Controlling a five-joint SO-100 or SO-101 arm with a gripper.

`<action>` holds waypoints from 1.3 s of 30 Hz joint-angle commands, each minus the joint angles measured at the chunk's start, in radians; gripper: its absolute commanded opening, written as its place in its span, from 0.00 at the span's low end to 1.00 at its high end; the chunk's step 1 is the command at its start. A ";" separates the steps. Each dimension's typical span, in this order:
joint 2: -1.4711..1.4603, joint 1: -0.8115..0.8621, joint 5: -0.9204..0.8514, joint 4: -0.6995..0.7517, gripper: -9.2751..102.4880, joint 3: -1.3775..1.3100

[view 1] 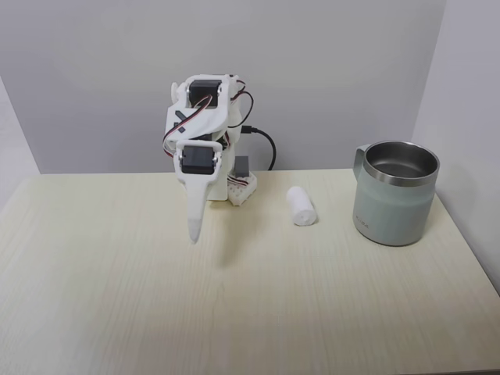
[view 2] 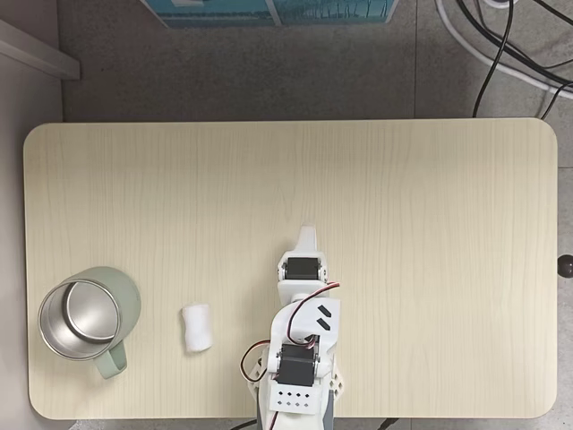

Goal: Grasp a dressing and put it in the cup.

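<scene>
My gripper (view 1: 194,234) hangs above the table w/ fingers together, holding nothing, dressing (view 1: 300,206) lying well apart btwn it & the cup (view 1: 393,193), long axis running front-to-back.

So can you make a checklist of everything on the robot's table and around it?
Surface: pale wood-grain table, rounded corners, mostly bare.
Job's things: dressing, a small white roll lying on its side on the table, apart from the cup; the cup stands upright, nothing seen inside in both fixed views.
Clutter: nothing seen on the table.
Pincer: pincer points down above the table, holds nothing, away from the dressing; looks shut.
Cables: black cable behind the robot base; red and white wires on the arm; black cables on the floor.
Surroundings: grey walls, grey floor, a teal box at the floor's edge.
</scene>
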 commanded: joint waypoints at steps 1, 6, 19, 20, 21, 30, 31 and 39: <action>-0.005 0.064 0.032 -0.086 0.08 -0.023; -0.005 0.060 0.035 -0.086 0.08 -0.023; -0.005 0.051 0.034 -0.074 0.08 -0.018; -0.005 0.048 0.034 -0.069 0.08 -0.015; -0.005 0.044 0.034 -0.058 0.08 -0.003; 0.003 -0.067 -0.067 0.261 0.08 0.345; 0.023 -0.094 -0.098 0.281 0.08 0.385; 0.336 -0.360 -0.321 0.492 0.10 0.715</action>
